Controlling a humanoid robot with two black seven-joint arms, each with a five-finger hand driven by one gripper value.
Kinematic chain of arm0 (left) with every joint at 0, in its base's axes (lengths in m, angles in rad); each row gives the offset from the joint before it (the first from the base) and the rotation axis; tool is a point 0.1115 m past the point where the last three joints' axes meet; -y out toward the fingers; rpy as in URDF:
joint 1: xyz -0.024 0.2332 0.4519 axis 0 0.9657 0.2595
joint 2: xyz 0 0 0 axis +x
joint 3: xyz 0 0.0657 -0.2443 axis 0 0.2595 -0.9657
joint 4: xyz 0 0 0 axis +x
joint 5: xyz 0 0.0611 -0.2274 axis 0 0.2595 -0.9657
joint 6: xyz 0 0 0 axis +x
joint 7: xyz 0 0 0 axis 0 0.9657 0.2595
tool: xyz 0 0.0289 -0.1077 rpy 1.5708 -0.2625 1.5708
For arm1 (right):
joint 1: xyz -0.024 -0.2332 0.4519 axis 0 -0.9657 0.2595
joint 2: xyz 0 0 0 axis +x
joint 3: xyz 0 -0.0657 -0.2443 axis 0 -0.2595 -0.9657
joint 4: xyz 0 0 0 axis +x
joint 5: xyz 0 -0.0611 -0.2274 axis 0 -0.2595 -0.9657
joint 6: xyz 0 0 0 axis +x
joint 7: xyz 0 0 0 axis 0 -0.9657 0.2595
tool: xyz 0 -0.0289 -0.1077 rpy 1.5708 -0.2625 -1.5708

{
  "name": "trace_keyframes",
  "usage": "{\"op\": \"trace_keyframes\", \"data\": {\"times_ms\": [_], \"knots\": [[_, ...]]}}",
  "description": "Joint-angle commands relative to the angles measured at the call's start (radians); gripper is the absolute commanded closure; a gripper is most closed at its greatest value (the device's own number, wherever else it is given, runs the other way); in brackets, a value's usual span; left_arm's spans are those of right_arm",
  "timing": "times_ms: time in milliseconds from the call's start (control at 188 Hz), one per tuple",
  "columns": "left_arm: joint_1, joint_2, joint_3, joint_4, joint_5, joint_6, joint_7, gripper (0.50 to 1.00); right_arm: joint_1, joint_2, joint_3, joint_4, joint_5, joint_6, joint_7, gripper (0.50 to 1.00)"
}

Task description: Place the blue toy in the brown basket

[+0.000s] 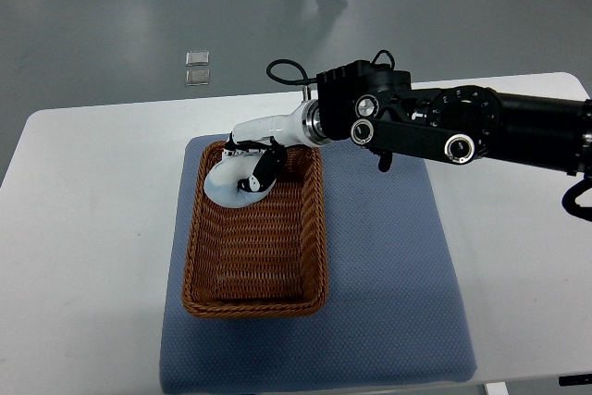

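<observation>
A white table (83, 228) carries a blue-grey mat (398, 265) that reaches to the table's near edge. On the mat's left half sits the brown basket (254, 298), woven wicker, rectangular, its long sides running from near to far. The right arm (462, 127) reaches in from the table's right side, and the right hand (248, 171) hangs over the basket's far end, fingers curled around the blue toy (225, 188), a pale, rounded, smooth-looking piece, largely hidden by the fingers.
</observation>
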Motion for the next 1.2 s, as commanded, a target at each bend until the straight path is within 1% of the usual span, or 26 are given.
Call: {"op": "trace_keyframes", "data": {"times_ms": [0, 112, 245, 303, 373, 378, 383, 389, 394, 399, 410, 426, 474, 532, 559, 575, 607, 633, 671, 745, 958, 1070, 1192], "knots": [[0.0, 0.0, 0.0, 0.0, 0.0, 0.0, 0.0, 0.5, -0.028, 0.042, -0.008, -0.033, -0.005, -0.006, 0.001, 1.0], [0.0, 0.0, 0.0, 0.0, 0.0, 0.001, 0.0, 0.5, -0.067, 0.077, -0.026, -0.06, -0.016, -0.009, 0.006, 1.0], [0.0, 0.0, 0.0, 0.002, 0.0, 0.0, 0.0, 0.5, -0.1, 0.082, -0.039, -0.084, -0.049, -0.032, 0.014, 0.998], [0.002, 0.0, -0.001, 0.002, 0.0, 0.001, 0.0, 0.5, -0.107, 0.082, -0.045, -0.091, -0.065, -0.038, 0.023, 0.936], [0.0, 0.0, -0.001, 0.002, 0.0, 0.001, 0.0, 0.5, -0.117, 0.082, -0.046, -0.093, -0.072, -0.04, 0.03, 0.893], [0.002, 0.0, -0.001, 0.002, 0.0, 0.001, 0.0, 0.5, -0.118, 0.082, -0.048, -0.091, -0.072, -0.04, 0.03, 0.883], [0.002, 0.0, -0.001, 0.002, 0.0, 0.001, 0.0, 0.5, -0.118, 0.082, -0.048, -0.091, -0.072, -0.04, 0.03, 0.883], [0.002, 0.0, -0.001, 0.002, 0.0, 0.003, 0.0, 0.5, -0.118, 0.082, -0.049, -0.091, -0.072, -0.04, 0.03, 0.867], [0.002, 0.0, -0.001, 0.002, 0.0, 0.003, 0.0, 0.5, -0.118, 0.082, -0.049, -0.091, -0.072, -0.04, 0.03, 0.867], [0.002, 0.0, -0.001, 0.002, 0.0, 0.003, 0.0, 0.5, -0.12, 0.082, -0.051, -0.091, -0.072, -0.04, 0.03, 0.851], [0.002, 0.0, -0.001, 0.002, 0.0, 0.003, 0.0, 0.5, -0.12, 0.082, -0.051, -0.091, -0.072, -0.04, 0.03, 0.85], [0.002, 0.0, -0.001, 0.002, 0.0, 0.003, 0.0, 0.5, -0.12, 0.082, -0.051, -0.093, -0.072, -0.04, 0.032, 0.826], [0.002, 0.0, -0.001, 0.002, 0.0, 0.003, 0.0, 0.5, -0.12, 0.082, -0.052, -0.093, -0.072, -0.04, 0.03, 0.799], [0.002, 0.0, 0.0, 0.002, 0.0, 0.003, 0.0, 0.5, -0.12, 0.082, -0.052, -0.093, -0.072, -0.04, 0.032, 0.738], [0.002, 0.0, 0.0, 0.002, 0.0, 0.003, 0.0, 0.5, -0.12, 0.082, -0.052, -0.093, -0.072, -0.04, 0.032, 0.724], [0.002, 0.0, -0.001, 0.002, 0.0, 0.003, 0.0, 0.5, -0.121, 0.082, -0.051, -0.093, -0.072, -0.04, 0.032, 0.705], [0.002, 0.0, -0.001, 0.002, 0.0, 0.003, 0.0, 0.5, -0.121, 0.082, -0.048, -0.093, -0.071, -0.038, 0.034, 0.697], [0.002, 0.0, 0.0, 0.002, 0.0, 0.003, 0.0, 0.5, -0.12, 0.082, -0.045, -0.093, -0.069, -0.037, 0.034, 0.675], [0.003, 0.0, -0.001, 0.002, 0.0, 0.003, 0.0, 0.5, -0.12, 0.082, -0.043, -0.091, -0.069, -0.035, 0.034, 0.662], [0.003, 0.0, -0.001, 0.002, 0.0, 0.005, 0.0, 0.5, -0.118, 0.082, -0.034, -0.091, -0.065, -0.031, 0.035, 0.605], [0.005, 0.0, 0.0, 0.002, 0.0, 0.006, 0.0, 0.5, -0.097, 0.051, -0.022, -0.08, -0.048, -0.002, 0.035, 0.591], [0.006, 0.0, -0.001, 0.002, 0.0, 0.006, 0.0, 0.5, -0.08, 0.022, 0.027, -0.073, -0.029, 0.043, 0.035, 0.591], [0.005, 0.0, -0.001, 0.002, 0.0, 0.006, 0.0, 0.5, -0.051, -0.041, 0.09, -0.042, 0.01, 0.095, 0.035, 0.591]]}}
